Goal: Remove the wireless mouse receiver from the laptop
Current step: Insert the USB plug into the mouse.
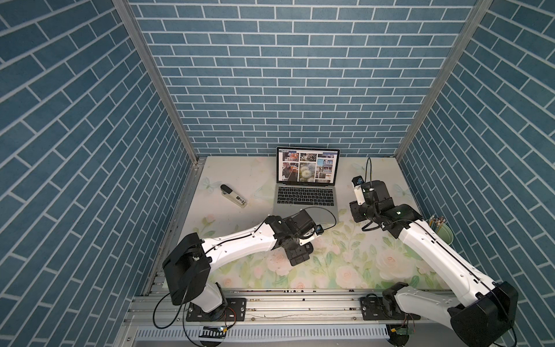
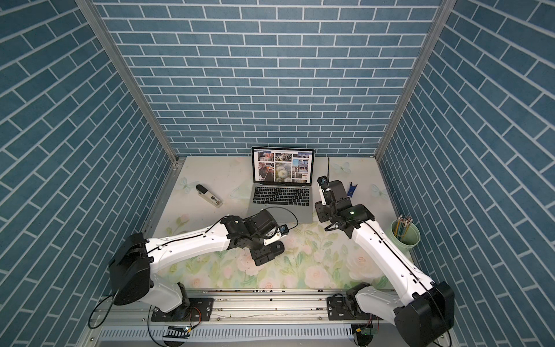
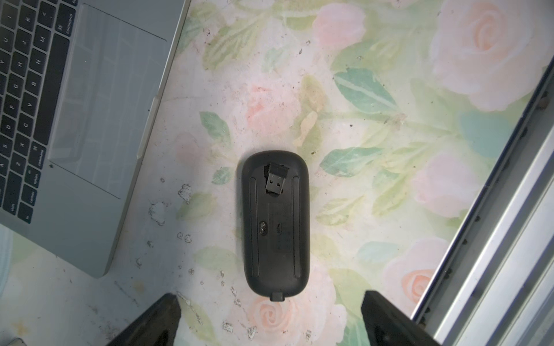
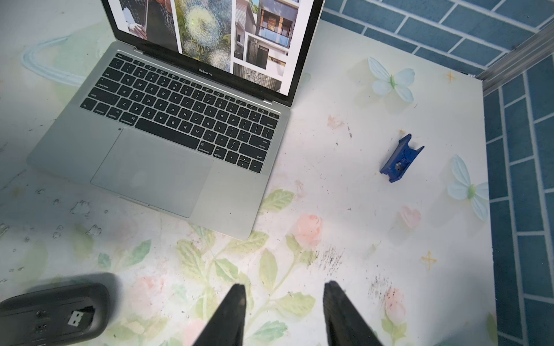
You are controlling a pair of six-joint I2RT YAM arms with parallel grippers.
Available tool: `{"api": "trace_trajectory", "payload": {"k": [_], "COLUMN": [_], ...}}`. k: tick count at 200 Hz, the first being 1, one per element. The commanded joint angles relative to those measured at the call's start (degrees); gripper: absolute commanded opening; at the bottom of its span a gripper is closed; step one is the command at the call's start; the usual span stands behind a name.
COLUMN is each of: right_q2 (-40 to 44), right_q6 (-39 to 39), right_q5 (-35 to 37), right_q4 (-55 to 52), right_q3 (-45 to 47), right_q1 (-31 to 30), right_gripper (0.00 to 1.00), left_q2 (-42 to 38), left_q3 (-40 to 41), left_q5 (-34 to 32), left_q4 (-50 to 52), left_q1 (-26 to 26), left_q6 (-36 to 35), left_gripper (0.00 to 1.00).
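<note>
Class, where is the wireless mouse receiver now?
In the left wrist view, the wireless mouse receiver lies in the underside recess of the upturned mouse, just in front of the laptop.

A floral-printed surface (image 1: 240, 168) sits inside blue brick-pattern walls (image 1: 270, 75). A grey and black stapler (image 1: 233, 196) lies flat at the far left. A small blue plastic piece (image 4: 401, 158) lies at the far right, well apart from a pale green cup (image 2: 404, 237) of pencils (image 2: 402, 223) standing by the right wall. A black mouse (image 3: 275, 221) rests underside up on the printed roses.
</note>
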State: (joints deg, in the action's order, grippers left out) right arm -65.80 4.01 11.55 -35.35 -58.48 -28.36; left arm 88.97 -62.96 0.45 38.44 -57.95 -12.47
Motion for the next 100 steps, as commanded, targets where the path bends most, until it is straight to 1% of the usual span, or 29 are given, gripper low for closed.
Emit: {"api": "trace_trajectory", "payload": {"k": [1,48,74,100], "right_q2": [-0.8,-1.2,-1.6,-1.9], "right_q6": [-1.6,-2.1,-2.3,-2.4], "right_q5": [-1.5,-2.1,-2.6,-3.0], "right_q4": [-0.5,-0.2,-0.1,0.0], "right_q3": [1.2,1.9,2.2,2.2], "right_q1": [0.6,1.2,1.6,1.9], "right_gripper": [0.46,0.46,0.46,0.46], "left_q2": [0.8,2.6,3.5,3.3], "left_q3": [2.6,7.8,8.8,8.8], "left_q5": [1.5,3.6,2.8,3.1], "left_q4": [-3.5,-9.6,-11.1,-12.1], "left_q1": [-0.1,-0.1,0.1,1.6], "left_q6": [-0.3,-0.4,-0.6,-0.8], "left_gripper": [1.0,1.0,1.0,1.0]}}
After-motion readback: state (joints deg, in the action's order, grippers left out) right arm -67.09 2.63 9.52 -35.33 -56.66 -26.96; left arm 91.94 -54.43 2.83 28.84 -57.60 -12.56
